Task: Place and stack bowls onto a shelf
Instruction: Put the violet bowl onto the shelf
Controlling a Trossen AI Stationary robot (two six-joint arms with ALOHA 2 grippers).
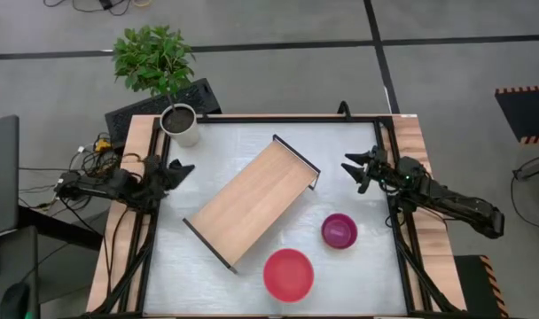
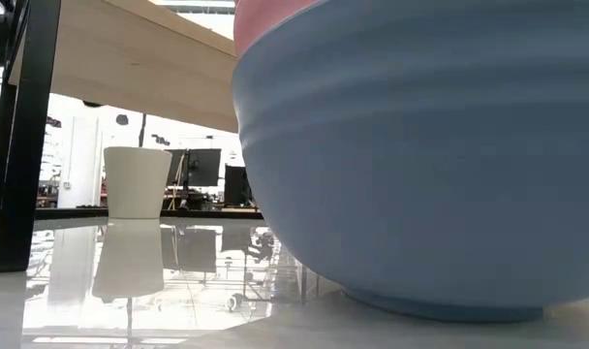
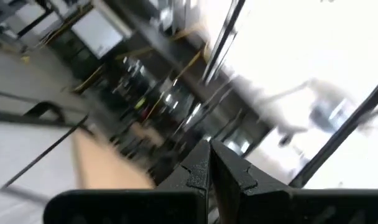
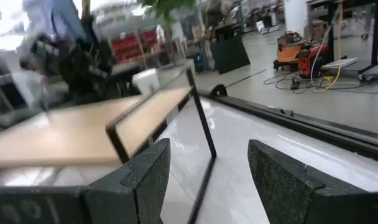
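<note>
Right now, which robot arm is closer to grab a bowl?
Probably the right arm. Its open right gripper hangs nearest the small round purple plastic bowl and larger red plastic bowl. The shut left gripper is moving on the far side of the long wooden shelf.

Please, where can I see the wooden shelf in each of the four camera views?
High view: the shelf lies diagonally at the table's centre.
Low view: its board runs across the upper left, above the table.
Left wrist view: too blurred to tell.
Right wrist view: board and black end frame, ahead of the right gripper.
Shared landmark: the white plant pot, beyond the shelf in the low view.
</note>
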